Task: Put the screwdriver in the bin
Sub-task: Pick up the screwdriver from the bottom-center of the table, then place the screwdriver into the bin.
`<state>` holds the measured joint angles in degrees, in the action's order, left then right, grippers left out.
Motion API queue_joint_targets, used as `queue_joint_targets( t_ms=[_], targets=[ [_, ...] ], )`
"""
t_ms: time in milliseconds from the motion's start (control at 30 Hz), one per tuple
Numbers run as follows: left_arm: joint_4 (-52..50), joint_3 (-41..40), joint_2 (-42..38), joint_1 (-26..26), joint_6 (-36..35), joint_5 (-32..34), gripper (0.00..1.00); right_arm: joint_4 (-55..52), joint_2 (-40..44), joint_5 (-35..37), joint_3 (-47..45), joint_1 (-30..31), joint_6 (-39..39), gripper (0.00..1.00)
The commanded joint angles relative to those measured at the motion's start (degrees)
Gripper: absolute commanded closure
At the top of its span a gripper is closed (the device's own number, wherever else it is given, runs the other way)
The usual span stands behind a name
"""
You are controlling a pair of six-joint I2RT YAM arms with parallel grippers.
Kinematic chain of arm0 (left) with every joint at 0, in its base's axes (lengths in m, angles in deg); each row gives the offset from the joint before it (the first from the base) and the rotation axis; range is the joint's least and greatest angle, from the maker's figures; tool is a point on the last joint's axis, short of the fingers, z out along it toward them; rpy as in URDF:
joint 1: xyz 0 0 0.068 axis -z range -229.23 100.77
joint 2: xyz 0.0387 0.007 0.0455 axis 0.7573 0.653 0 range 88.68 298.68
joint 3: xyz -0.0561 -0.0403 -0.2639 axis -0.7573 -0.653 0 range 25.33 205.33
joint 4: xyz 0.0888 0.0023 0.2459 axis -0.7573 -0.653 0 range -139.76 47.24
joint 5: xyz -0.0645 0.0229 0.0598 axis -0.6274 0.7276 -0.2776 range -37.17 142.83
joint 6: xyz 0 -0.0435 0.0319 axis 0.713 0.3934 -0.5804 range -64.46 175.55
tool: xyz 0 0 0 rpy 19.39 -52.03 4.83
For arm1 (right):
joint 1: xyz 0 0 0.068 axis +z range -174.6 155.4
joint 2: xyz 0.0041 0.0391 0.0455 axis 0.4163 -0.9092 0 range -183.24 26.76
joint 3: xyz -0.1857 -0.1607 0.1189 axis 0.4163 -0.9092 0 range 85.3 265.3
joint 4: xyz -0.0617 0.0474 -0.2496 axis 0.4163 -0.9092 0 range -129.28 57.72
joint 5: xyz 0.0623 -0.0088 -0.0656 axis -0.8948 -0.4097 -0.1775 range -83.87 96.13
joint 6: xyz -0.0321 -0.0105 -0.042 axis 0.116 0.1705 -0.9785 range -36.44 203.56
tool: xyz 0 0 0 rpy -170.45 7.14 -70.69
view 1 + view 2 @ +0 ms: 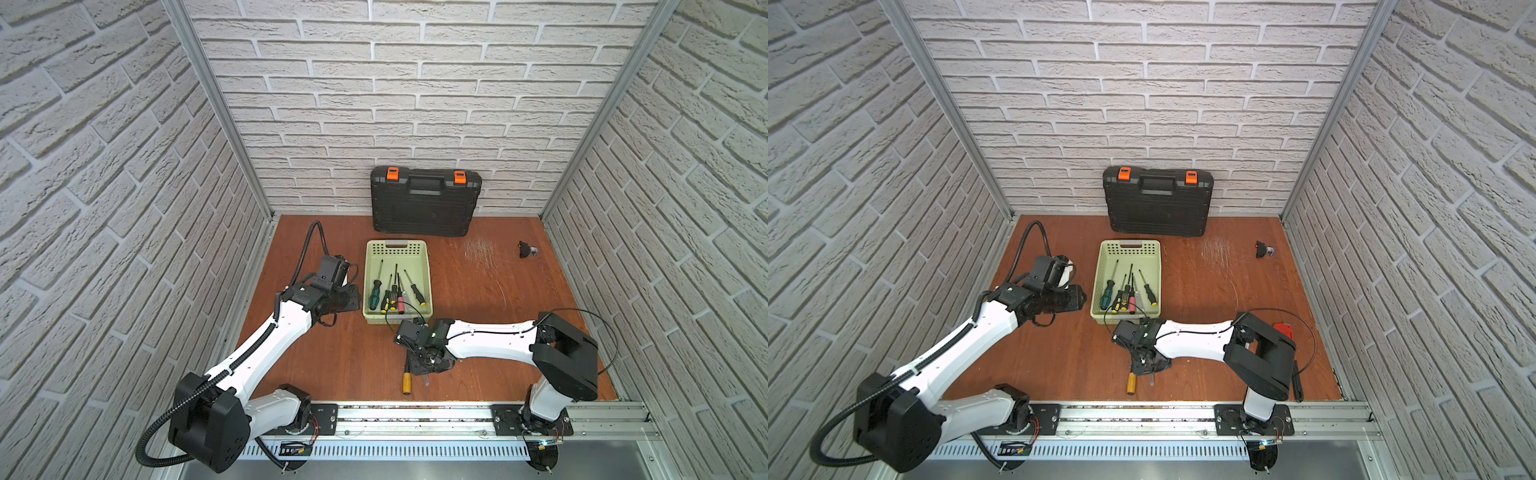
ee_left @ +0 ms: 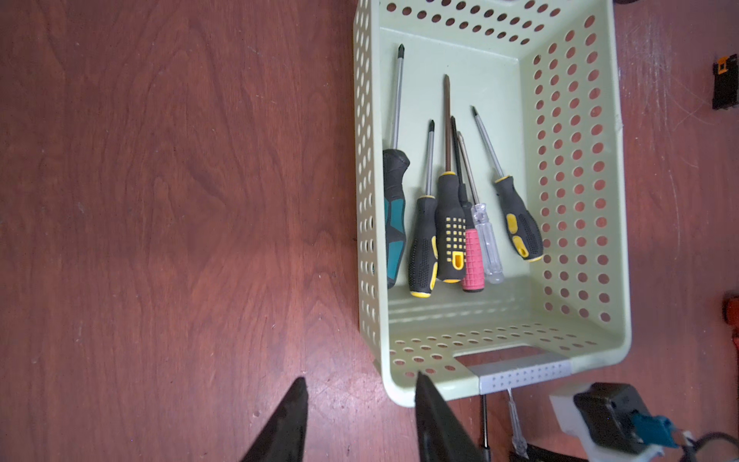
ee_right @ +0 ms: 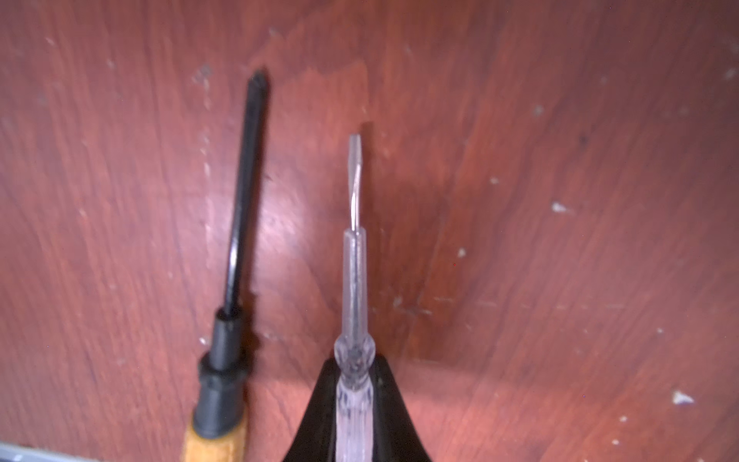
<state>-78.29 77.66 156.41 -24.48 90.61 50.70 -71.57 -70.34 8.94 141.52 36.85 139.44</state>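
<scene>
My right gripper [image 3: 355, 362] is shut on a clear-handled flat-blade screwdriver [image 3: 355, 280], low over the wooden floor, just in front of the bin's near end. Beside it lies a second screwdriver [image 3: 236, 240] with a black shaft and an orange-brown handle [image 1: 407, 382]. In both top views the right gripper [image 1: 424, 365] hides most of the clear one. The pale green perforated bin [image 1: 397, 249] holds several screwdrivers [image 2: 452, 224]. My left gripper [image 2: 360, 378] is open and empty at the bin's left side, one finger by the bin's corner [image 2: 400, 392].
A black toolcase [image 1: 424, 203] with orange latches leans on the back wall behind the bin. A small black part [image 1: 527, 249] lies at the far right. A red item [image 1: 1283, 330] and a black bar [image 1: 1298, 382] lie by the right arm's base.
</scene>
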Motion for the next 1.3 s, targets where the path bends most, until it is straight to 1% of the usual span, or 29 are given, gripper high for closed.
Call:
queue_joint_targets(
  t_ms=[0, 133, 267, 367, 433, 533, 600, 700, 767, 833, 900, 1000, 1033, 1133, 1267],
  targets=[
    [1.9, 0.69, 0.9, -0.41, 3.04, 1.14, 0.55, -2.14, 4.99, -0.62, -1.68, 0.93, -1.99, 0.94],
    [3.2, 2.03, 2.65, -0.5, 6.64, 0.8, 0.55, -6.61, 11.47, 1.12, -1.27, 1.48, -6.53, 0.94],
    [2.73, 4.05, 3.68, -0.56, 8.51, 1.56, 0.55, -9.26, 17.43, 3.21, 0.87, 1.49, -10.07, 0.94],
    [1.0, 5.55, 3.49, -0.59, 9.29, 3.27, 0.55, -10.19, 19.29, 4.12, 4.79, 1.24, -11.89, 0.95],
    [0.0, 5.93, 2.89, -0.58, 9.98, 4.32, 0.55, -9.52, 18.96, 4.11, 8.56, 0.44, -13.83, 0.94],
    [0.11, 4.9, 1.41, -0.58, 11.47, 5.23, 0.55, -4.71, 15.81, 3.6, 16.15, -2.19, -18.37, 0.94],
    [-0.34, 4.57, 0.44, -0.58, 12.02, 5.16, 0.55, -3.03, 11.93, 2.02, 22.39, -5.41, -20.98, 0.94],
    [-1.42, 3.97, -1.91, -0.58, 12.21, 5.73, 0.56, 0.27, 7.19, 0.73, 28.26, -9.11, -25.34, 0.94],
    [-1.54, 2.77, -4.09, -0.58, 12.37, 6.29, 0.55, 2.71, 4.43, 2.73, 30.02, -10.34, -28.82, 0.94],
    [-1.64, 1.29, -6.14, -0.57, 12.76, 6.51, 0.55, 2.24, 0.53, 4.86, 33.04, -11.77, -32.04, 0.95],
    [-1.78, -0.02, -7.72, -0.67, 13.23, 6.54, 0.55, 0.41, -3.74, 4.34, 35.84, -14.13, -32.96, 0.94],
    [-1.82, -1.74, -9.71, -0.67, 14.28, 6.77, 0.55, 0.45, -7.31, 0.82, 36.15, -17.49, -32.41, 0.94],
    [-1.82, -2.25, -10.28, -0.68, 14.77, 6.73, 0.55, 0.52, -7.92, 0.99, 35.94, -17.97, -32.73, 0.94],
    [-0.33, -4.04, -11.85, -0.67, 15.96, 5.97, 0.55, 0.18, -9.63, 5.49, 35.58, -18.95, -33.73, 0.94],
    [1.41, -6.92, -13.11, -0.67, 17.04, 5.48, 0.55, 0.37, -11.66, 3.41, 35.56, -20.49, -32.3, 0.94]
  ],
)
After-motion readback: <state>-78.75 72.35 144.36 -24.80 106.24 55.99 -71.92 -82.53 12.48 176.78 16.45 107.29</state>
